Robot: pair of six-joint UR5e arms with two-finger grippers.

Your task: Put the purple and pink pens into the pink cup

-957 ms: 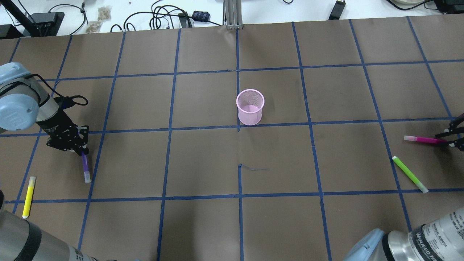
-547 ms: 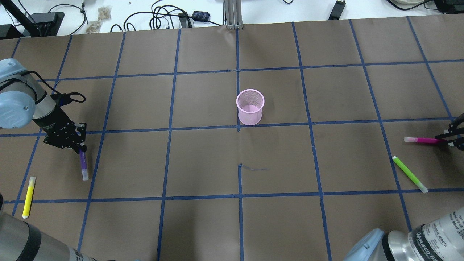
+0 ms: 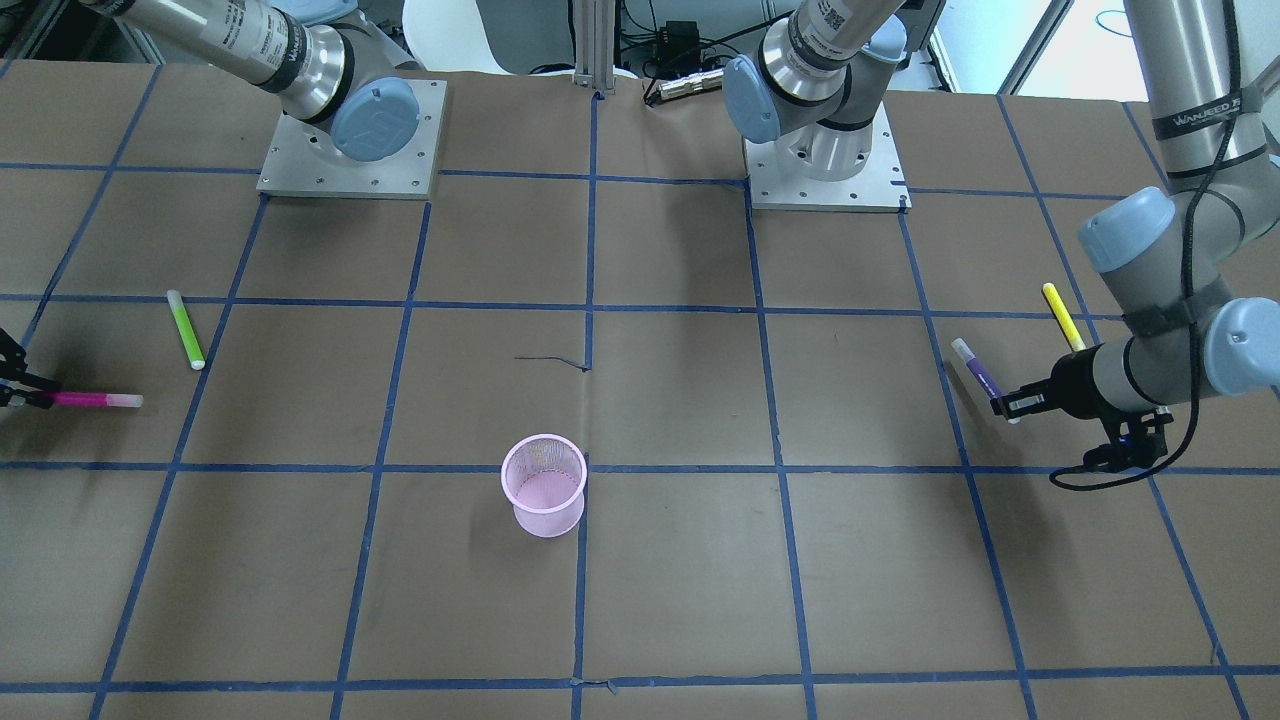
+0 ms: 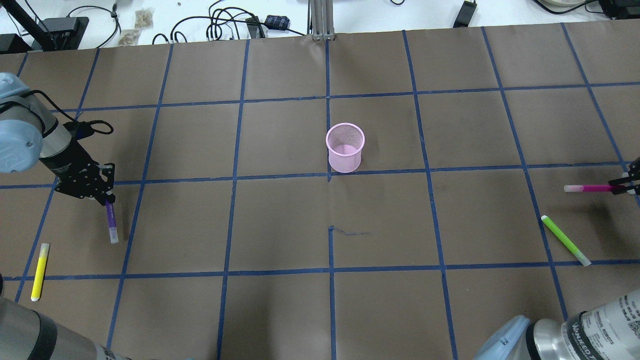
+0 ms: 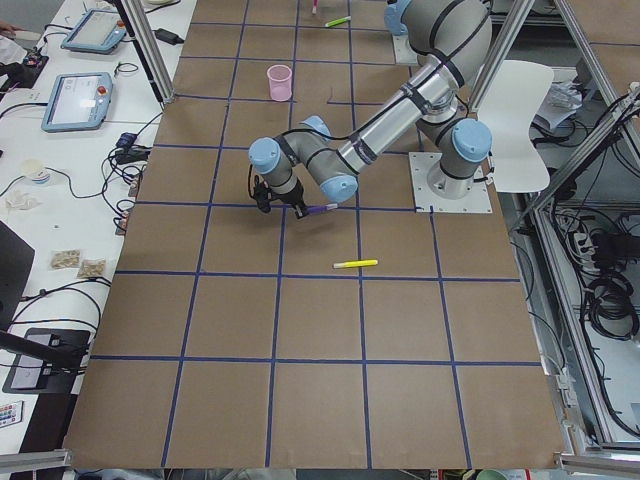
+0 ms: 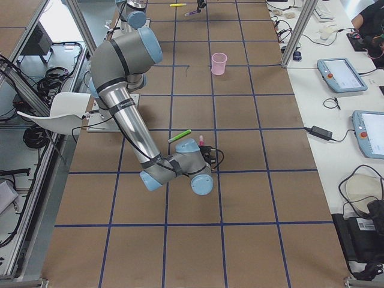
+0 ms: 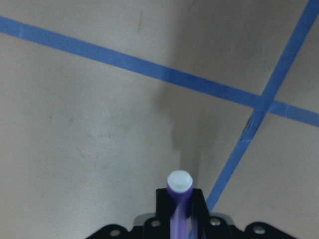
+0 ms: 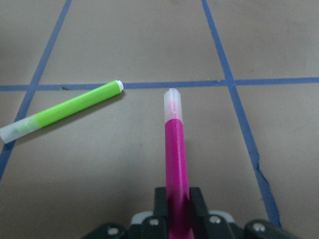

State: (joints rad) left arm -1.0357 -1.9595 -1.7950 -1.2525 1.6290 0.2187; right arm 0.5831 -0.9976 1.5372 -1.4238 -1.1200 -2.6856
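Observation:
The pink mesh cup [image 4: 345,147] stands upright near the table's middle, also in the front view [image 3: 543,486]. My left gripper [image 4: 106,201] is shut on the purple pen [image 4: 111,220], held above the table at the far left; the pen points toward the camera in the left wrist view [image 7: 178,196]. My right gripper [image 4: 624,188] is shut on the pink pen [image 4: 590,188] at the far right edge, lifted off the table; the pen shows in the right wrist view [image 8: 175,154] and the front view [image 3: 95,400].
A yellow pen [image 4: 39,271] lies on the table near the left arm. A green pen [image 4: 565,240] lies near the right gripper, also in the right wrist view [image 8: 65,117]. Brown paper with blue tape grid covers the table. Cables lie beyond the far edge.
Both arms have lifted their pens. The left gripper moved up and back with the purple pen. The right gripper moved up with the pink pen.

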